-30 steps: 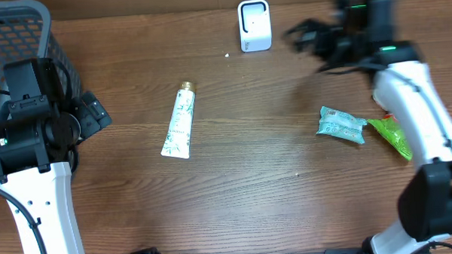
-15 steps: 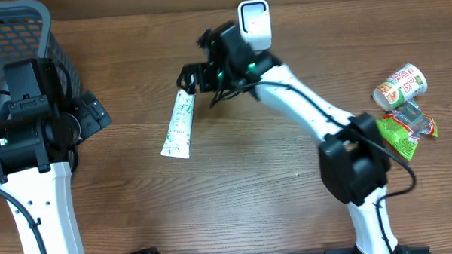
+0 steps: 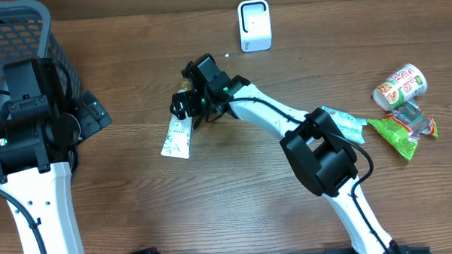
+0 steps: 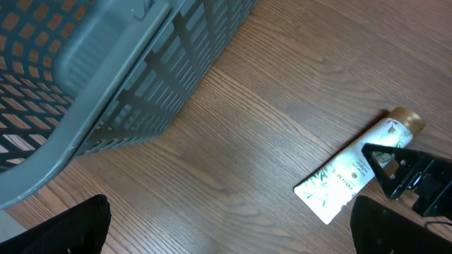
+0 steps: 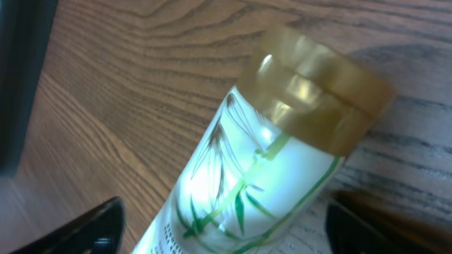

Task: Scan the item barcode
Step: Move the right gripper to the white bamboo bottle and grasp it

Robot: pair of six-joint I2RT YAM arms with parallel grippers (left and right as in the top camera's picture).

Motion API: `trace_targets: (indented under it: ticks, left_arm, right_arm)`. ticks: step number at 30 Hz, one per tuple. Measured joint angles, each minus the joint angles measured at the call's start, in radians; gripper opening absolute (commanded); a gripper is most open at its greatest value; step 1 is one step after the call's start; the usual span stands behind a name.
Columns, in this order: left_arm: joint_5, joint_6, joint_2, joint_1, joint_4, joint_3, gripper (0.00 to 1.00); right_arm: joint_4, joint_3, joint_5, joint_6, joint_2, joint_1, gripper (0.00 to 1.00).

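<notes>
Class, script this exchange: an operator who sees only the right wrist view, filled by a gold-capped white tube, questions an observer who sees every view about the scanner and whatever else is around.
Operator: Where is the scanner from this tube?
Observer: The white scanner stands near the far edge of the table, apart from the tube, beyond its capped end and off to the right.
Operator: What sits on the other side?
Observer: A grey basket occupies the far left corner.
</notes>
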Motion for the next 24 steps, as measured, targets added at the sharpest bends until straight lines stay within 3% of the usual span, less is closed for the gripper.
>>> trace_targets:
  ticks: [3,7,14,17,24]
  left_arm:
    - [0.000,0.000,0.000,0.000,0.000,0.000,1.00]
    - [0.000,0.000,0.000,0.000,0.000,0.000,1.00]
    - [0.000,0.000,0.000,0.000,0.000,0.000,1.00]
    - [0.000,0.000,0.000,0.000,0.000,0.000,1.00]
    - [0.000,0.000,0.000,0.000,0.000,0.000,1.00]
  right_arm:
    - [0.010,0.000,0.018,0.007,0.004,0.000,0.81]
    - [0.015,0.000,0.034,0.019,0.017,0.000,0.64]
    - [-0.031,0.013,0.034,0.046,0.022,-0.001,0.48]
    - [-0.091,0.027,0.025,0.058,0.019,-0.009,0.36]
    - [-0.391,0.032,0.028,0.055,-0.051,-0.109,0.25]
